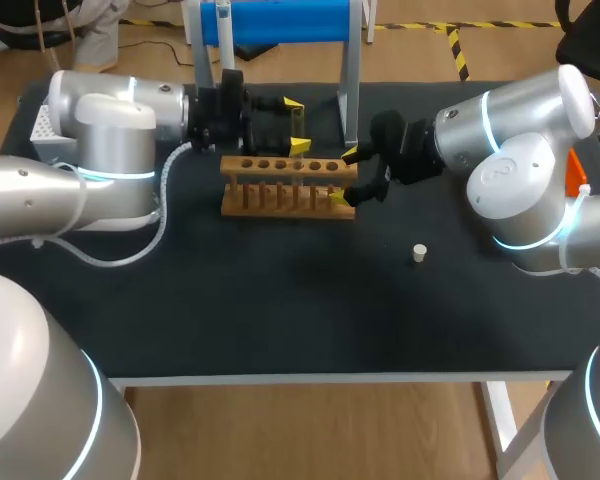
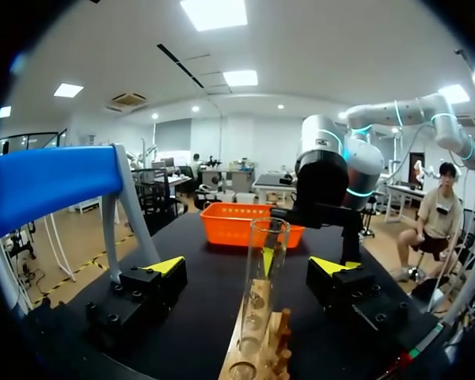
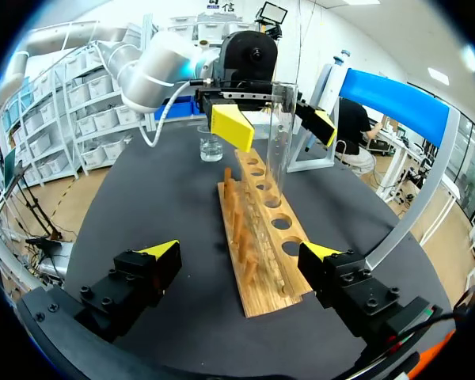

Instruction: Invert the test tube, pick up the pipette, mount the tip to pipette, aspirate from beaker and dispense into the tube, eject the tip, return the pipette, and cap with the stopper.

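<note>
My left claw (image 2: 249, 267) is spread wide at the middle of the wooden rack (image 1: 280, 190). The test tube (image 2: 261, 293) is between its fingers, but neither finger touches the glass. The tube stands in a hole near the middle of the rack, open rim up and leaning slightly. I therefore judge the inverting step to be done, or done apart from backing the claw away. In the right wrist view, the beaker (image 3: 210, 147) sits on the counter (image 1: 280, 300) just past the rack's far end, beside my left arm.

Behind the rack is the blue-topped stand (image 1: 280, 20). The pipette stands upright by it, but I cannot pick out its tips with any confidence.

My right claw (image 1: 346, 176) is at the rack's right end, also wide and holding nothing, with the rack's end lying between its fingers. Further right, the stopper (image 1: 418, 253) lies alone on the counter, well apart from the rack, so the tube is not yet capped.

As I read it, almost everything is left to do:
- Fetch the pipette and mount a tip.
- Draw from the beaker and dispense into the tube.
- Eject the tip and return the pipette.
- Cap the tube.
</note>
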Action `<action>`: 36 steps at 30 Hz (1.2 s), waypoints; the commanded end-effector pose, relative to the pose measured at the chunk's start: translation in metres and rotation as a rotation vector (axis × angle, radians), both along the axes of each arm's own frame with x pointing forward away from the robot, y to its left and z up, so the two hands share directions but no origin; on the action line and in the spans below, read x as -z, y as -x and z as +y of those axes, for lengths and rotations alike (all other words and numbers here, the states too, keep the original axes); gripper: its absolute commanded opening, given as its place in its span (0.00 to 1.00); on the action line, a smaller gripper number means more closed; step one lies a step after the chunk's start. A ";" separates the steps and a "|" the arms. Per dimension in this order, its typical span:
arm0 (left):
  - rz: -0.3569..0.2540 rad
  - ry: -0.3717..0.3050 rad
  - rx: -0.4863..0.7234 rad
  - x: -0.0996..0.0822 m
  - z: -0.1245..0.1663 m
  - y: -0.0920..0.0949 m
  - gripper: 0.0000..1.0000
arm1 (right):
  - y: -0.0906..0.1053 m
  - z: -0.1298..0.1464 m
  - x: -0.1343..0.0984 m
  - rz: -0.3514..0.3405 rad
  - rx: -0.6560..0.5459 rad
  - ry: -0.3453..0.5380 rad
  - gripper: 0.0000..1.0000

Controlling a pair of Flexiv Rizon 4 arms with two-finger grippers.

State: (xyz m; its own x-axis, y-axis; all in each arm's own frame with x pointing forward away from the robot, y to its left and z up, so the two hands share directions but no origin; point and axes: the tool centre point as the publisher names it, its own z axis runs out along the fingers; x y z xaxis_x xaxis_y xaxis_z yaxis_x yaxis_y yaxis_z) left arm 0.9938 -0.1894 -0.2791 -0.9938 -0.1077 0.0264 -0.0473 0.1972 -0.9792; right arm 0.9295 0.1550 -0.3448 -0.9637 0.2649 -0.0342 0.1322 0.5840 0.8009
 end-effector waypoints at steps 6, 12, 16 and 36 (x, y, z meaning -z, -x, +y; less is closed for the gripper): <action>0.013 -0.006 -0.002 -0.005 0.004 0.002 1.00 | 0.000 -0.001 0.000 0.002 -0.001 0.001 1.00; 0.016 0.008 -0.023 -0.018 0.019 0.008 1.00 | 0.000 -0.001 0.000 0.002 -0.001 0.001 1.00; 0.030 -0.023 -0.021 -0.028 0.030 0.016 1.00 | 0.000 -0.001 0.000 0.002 -0.001 0.001 1.00; 0.080 -0.152 -0.240 -0.085 0.141 0.081 1.00 | 0.000 -0.001 0.000 0.002 -0.001 0.001 1.00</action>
State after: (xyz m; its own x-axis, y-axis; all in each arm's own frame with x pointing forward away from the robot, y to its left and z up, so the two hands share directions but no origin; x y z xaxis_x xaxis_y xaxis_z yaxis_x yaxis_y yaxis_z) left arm 0.9348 -0.0647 -0.2059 -0.9485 -0.3052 0.0852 -0.1838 0.3108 -0.9325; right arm 0.9295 0.1550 -0.3449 -0.9636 0.2650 -0.0342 0.1322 0.5840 0.8009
